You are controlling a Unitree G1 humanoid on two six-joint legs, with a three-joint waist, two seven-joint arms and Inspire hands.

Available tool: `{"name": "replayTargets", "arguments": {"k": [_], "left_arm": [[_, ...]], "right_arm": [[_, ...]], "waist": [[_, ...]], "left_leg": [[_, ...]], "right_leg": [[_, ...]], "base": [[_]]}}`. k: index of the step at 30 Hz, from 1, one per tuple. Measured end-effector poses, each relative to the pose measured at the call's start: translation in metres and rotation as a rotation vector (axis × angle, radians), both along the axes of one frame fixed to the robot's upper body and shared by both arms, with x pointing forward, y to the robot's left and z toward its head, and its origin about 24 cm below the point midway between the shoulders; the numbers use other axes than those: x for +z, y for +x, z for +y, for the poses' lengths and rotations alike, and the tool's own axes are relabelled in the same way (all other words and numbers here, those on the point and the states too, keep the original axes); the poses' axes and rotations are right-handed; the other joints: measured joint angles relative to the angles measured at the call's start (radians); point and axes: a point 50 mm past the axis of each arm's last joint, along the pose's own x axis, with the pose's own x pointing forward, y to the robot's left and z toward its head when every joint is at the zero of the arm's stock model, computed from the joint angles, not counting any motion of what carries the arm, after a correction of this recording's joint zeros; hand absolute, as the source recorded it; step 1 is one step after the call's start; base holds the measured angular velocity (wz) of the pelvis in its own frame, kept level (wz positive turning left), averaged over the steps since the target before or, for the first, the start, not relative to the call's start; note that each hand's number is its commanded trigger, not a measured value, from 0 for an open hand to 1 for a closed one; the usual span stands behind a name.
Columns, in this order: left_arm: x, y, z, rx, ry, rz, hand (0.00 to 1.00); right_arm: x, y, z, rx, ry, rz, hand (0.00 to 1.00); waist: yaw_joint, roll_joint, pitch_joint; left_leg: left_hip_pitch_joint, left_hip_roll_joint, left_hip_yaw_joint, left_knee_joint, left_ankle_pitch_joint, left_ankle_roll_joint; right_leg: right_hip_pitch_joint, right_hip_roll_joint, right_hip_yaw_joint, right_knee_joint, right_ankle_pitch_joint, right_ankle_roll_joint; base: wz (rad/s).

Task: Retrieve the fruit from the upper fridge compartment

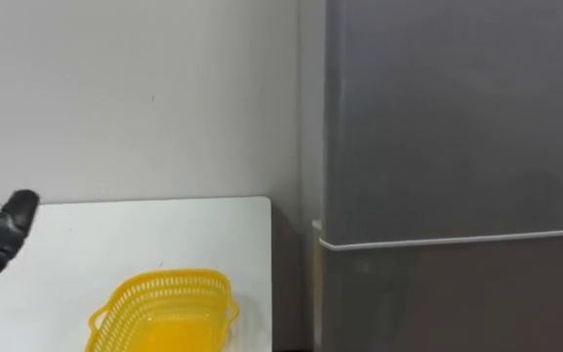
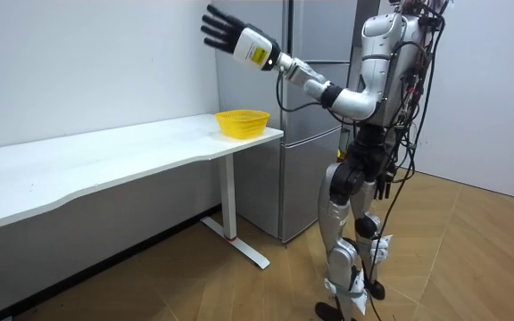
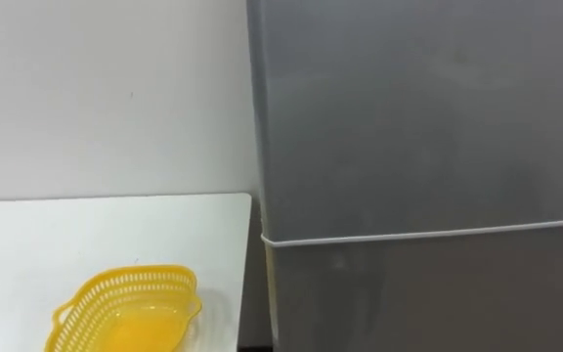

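The grey fridge (image 1: 457,117) stands straight in front of me with its upper door (image 3: 418,117) shut; a pale seam separates that door from the lower one. In the room view I stand facing the fridge (image 2: 315,89). My left arm is raised out over the table's end, and the left hand (image 2: 223,32) is open with its fingers spread and nothing in it. That same dark hand (image 1: 3,230) shows at the left edge of the left eye view. Low by my hip hangs the right hand (image 2: 384,183), too small to read.
A yellow plastic basket (image 1: 164,311) sits empty at the end of the long white table (image 1: 115,235) nearest the fridge, to the fridge's left. A narrow gap separates the table edge from the fridge. A white wall is behind the table.
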Motion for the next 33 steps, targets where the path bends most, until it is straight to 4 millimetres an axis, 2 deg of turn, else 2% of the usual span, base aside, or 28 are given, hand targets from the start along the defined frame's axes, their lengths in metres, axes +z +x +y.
{"name": "replayTargets", "arguments": {"k": [2,5,8,12,15,17,22,24,33], "left_arm": [[0.001,0.005,-0.009,-0.088,0.054,0.018,0.0],[0.004,0.014,-0.028,-0.252,0.121,0.037,0.0],[0.012,0.021,-0.043,-0.376,0.177,0.022,0.0],[0.019,0.026,-0.058,-0.508,0.226,0.005,0.0],[0.021,0.03,-0.071,-0.617,0.25,0.006,0.0],[0.019,0.03,-0.08,-0.712,0.23,0.012,0.0],[0.013,0.029,-0.094,-0.849,0.252,0.043,0.0],[0.013,0.029,-0.093,-0.854,0.252,0.053,0.0],[0.01,0.029,-0.096,-0.893,0.25,0.078,0.0]], "right_arm": [[0.001,0.005,-0.004,0.007,-0.003,-0.009,0.0],[0.002,0.008,-0.008,0.01,-0.008,-0.016,0.0],[0.004,0.007,-0.014,0.016,-0.021,-0.01,0.0],[0.004,0.006,-0.016,0.034,-0.031,0.005,0.0],[0.004,0.005,-0.016,0.033,-0.023,0.014,0.0],[0.004,0.004,-0.016,0.019,-0.027,0.023,0.0],[0.005,0.001,-0.018,-0.006,-0.044,0.04,0.0],[0.005,0.0,-0.019,-0.003,-0.052,0.044,0.0],[0.005,-0.004,-0.02,-0.007,-0.057,0.077,0.0]], "waist": [[-0.01,0.004,0.0034],[-0.018,0.007,0.0014],[-0.038,0.005,0.0003],[-0.048,0.004,-0.001],[-0.06,0.005,-0.0018],[-0.072,0.008,-0.0063],[-0.09,0.015,-0.0115],[-0.101,0.016,-0.0121],[-0.105,0.022,-0.0086]], "left_leg": [[-0.002,0.0,0.003,0.0,0.0,0.0],[0.0,0.001,0.005,0.004,0.0,0.0],[0.0,0.001,0.005,0.007,0.0,0.0],[0.003,0.001,0.01,0.007,0.0,0.0],[0.001,0.002,0.031,0.008,0.0,0.0],[0.002,0.002,0.036,0.008,0.0,0.0],[0.01,0.002,0.045,0.009,0.0,0.0],[0.01,0.003,0.046,0.01,0.0,0.0],[0.009,0.002,0.046,0.013,0.0,0.0]], "right_leg": [[-0.002,0.0,0.003,0.0,0.0,0.0],[-0.005,0.0,0.01,0.0,0.0,0.0],[-0.003,0.0,0.013,0.0,0.0,0.0],[0.001,0.001,0.022,0.0,0.0,0.0],[-0.002,0.001,0.029,0.0,0.0,0.0],[-0.002,0.0,0.032,0.0,0.001,0.0],[-0.001,0.001,0.048,0.001,0.001,-0.001],[0.0,0.001,0.048,0.002,0.002,-0.002],[-0.004,0.002,0.048,0.003,0.005,0.0]], "base": [[-0.06],[-0.11],[0.0],[-0.06],[-0.08],[-0.05],[-0.08],[0.0],[0.03]]}}
